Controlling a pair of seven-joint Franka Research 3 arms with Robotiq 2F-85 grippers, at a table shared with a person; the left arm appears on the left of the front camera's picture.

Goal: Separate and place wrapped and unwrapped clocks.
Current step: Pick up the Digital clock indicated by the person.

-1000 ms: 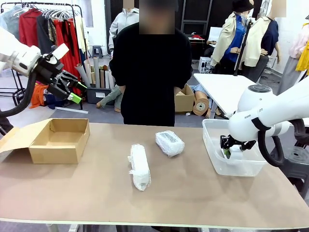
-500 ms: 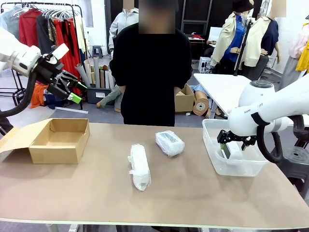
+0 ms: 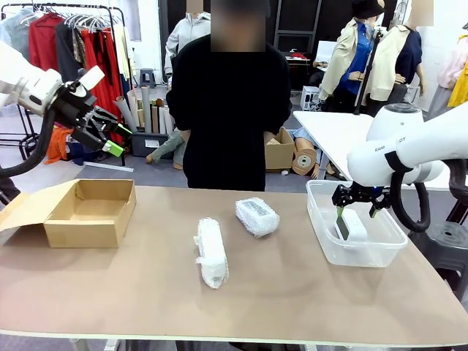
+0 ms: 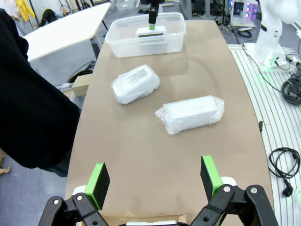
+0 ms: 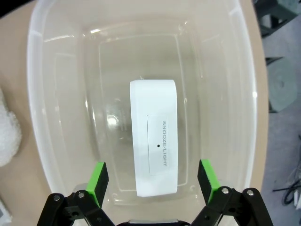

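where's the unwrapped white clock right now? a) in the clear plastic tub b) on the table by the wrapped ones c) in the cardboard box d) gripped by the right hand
a: the unwrapped white clock lies on the floor of the clear plastic tub, the right hand open above it.

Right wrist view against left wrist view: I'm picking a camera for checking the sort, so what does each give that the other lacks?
Right wrist view: the SNOOZE/LIGHT print on the bare smooth white rounded block, seen from above between the pads of the open right gripper. Left wrist view: the long bundle in crinkly clear film and the squat film-wrapped bundle, whole, on the brown table, a person's black sleeve, the open left gripper. Both: the white block lying unheld in the clear plastic tub.
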